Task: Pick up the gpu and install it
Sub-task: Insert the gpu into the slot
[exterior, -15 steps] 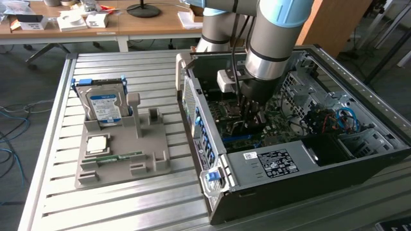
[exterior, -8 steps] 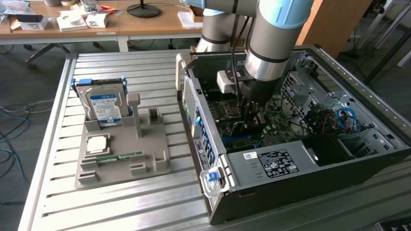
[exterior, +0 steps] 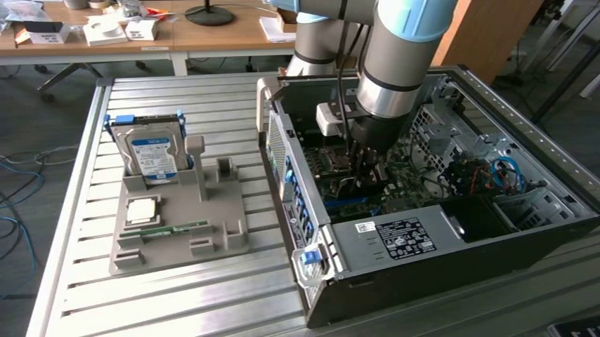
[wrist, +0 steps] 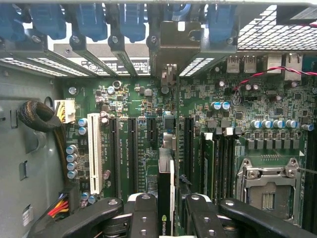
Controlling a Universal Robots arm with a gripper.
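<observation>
A: Slatted metal table (exterior: 187,309), open black tower case (exterior: 450,232) on it. Where's your claw (exterior: 363,165)?
B: Down inside, over the green motherboard (exterior: 398,175).
A: Wrist camera?
B: My black fingers (wrist: 143,215) are clamped on the thin dark gpu card (wrist: 166,173), upright over the board's slots.

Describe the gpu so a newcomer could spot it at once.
Look inside the open computer case, where the arm reaches down over the green motherboard. Between the black jaws stands the gpu, a thin dark card seen edge-on, unlike the empty slots beside it.
</observation>
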